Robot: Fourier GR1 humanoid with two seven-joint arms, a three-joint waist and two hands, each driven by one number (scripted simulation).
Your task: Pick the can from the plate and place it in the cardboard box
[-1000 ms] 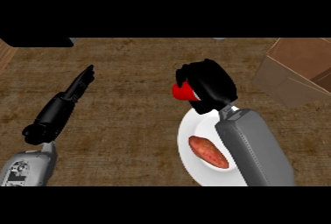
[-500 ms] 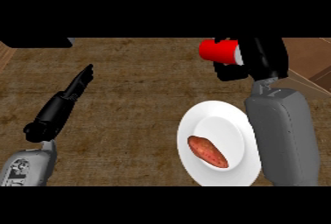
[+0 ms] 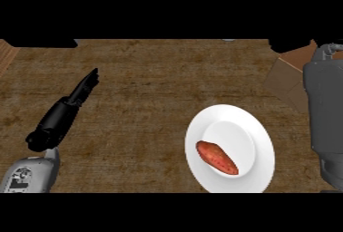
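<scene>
Since your right forearm (image 3: 325,108) runs past the plate (image 3: 231,147) toward the box (image 3: 289,79), hand and can hidden, you cannot tell its grip

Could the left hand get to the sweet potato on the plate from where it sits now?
Probably yes. The left hand rests open at the view's left, and only bare counter lies between it and the plate holding the sweet potato. Whether the arm stretches that far can't be judged.
</scene>
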